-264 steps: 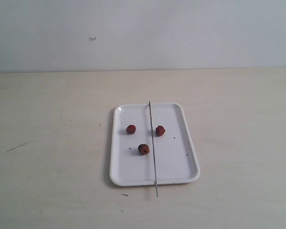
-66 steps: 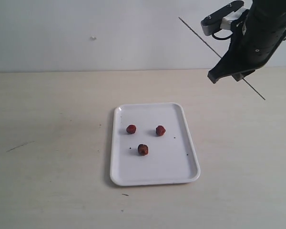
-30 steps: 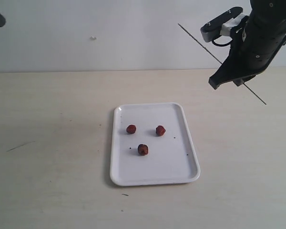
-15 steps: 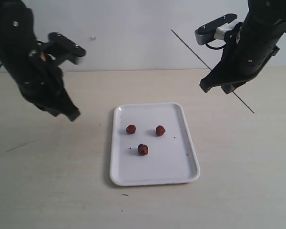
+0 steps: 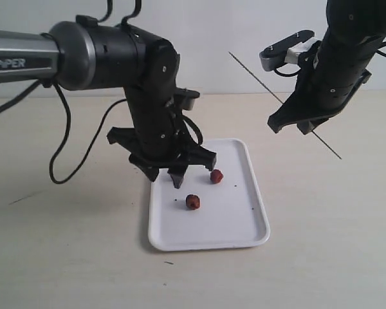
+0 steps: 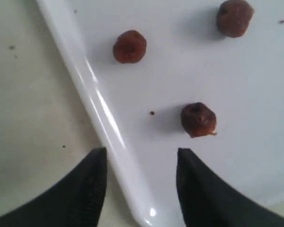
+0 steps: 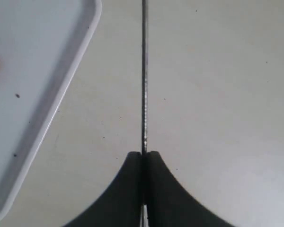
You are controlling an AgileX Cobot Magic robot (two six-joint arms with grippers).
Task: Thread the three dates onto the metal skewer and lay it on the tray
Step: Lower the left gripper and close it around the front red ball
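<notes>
The left gripper (image 5: 166, 176) hangs low over the left edge of the tray (image 5: 244, 222); its jaws are spread and hold nothing. The left wrist view shows what the exterior view hides: one finger (image 6: 87, 194) is over the counter (image 6: 28, 94) outside the tray's rim, the other (image 6: 199, 194) over the tray's white floor, with the rim between them. That same view shows all three dates (image 6: 129, 46) lying apart on the tray, one (image 6: 199, 119) close ahead of the inner finger; the exterior view shows only two, the third being behind the gripper.

The right gripper (image 5: 289, 122) is raised off the tray's far right corner; its jaws are pressed together on the skewer (image 5: 257, 78), which slants through them with both ends in the air. The right wrist view shows the skewer running outside the tray's rim, over bare counter; a sliver of one date sits at that frame's edge.
</notes>
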